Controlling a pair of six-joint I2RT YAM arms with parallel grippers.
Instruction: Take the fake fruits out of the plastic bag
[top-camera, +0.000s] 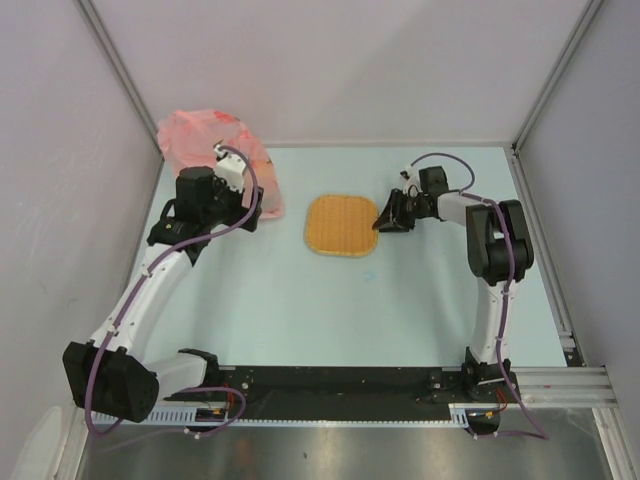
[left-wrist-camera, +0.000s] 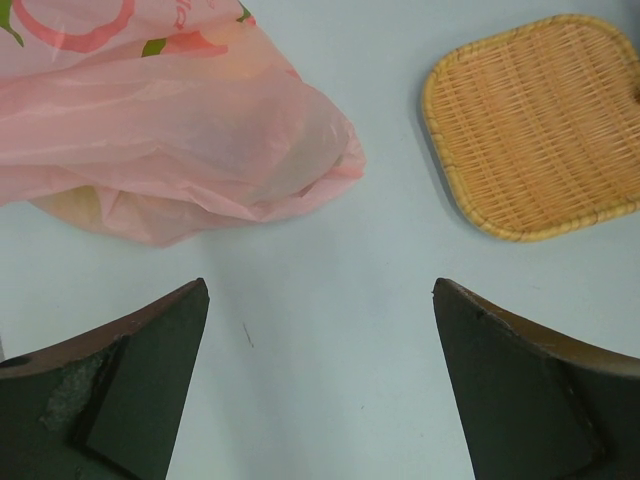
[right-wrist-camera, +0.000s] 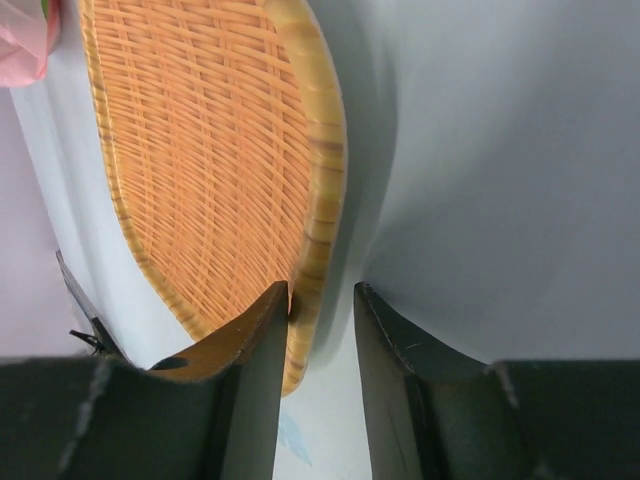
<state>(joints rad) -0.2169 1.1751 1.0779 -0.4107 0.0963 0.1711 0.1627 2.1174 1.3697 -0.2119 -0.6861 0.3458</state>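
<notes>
The pink plastic bag (top-camera: 200, 135) lies crumpled at the far left of the table and fills the upper left of the left wrist view (left-wrist-camera: 180, 130). The fake fruits are hidden inside it; only faint yellowish shapes show through the plastic. My left gripper (top-camera: 252, 212) is open and empty, just in front of the bag's near edge, its jaws wide apart over bare table (left-wrist-camera: 320, 290). My right gripper (top-camera: 383, 218) is low at the right edge of the woven tray, its jaws narrowly open astride the tray's rim (right-wrist-camera: 322, 290); one finger touches the rim.
The woven orange-tan tray (top-camera: 340, 225) lies flat in the middle of the table, to the right of the bag; it shows in the left wrist view (left-wrist-camera: 540, 130) and the right wrist view (right-wrist-camera: 200, 150). Walls enclose the table on three sides.
</notes>
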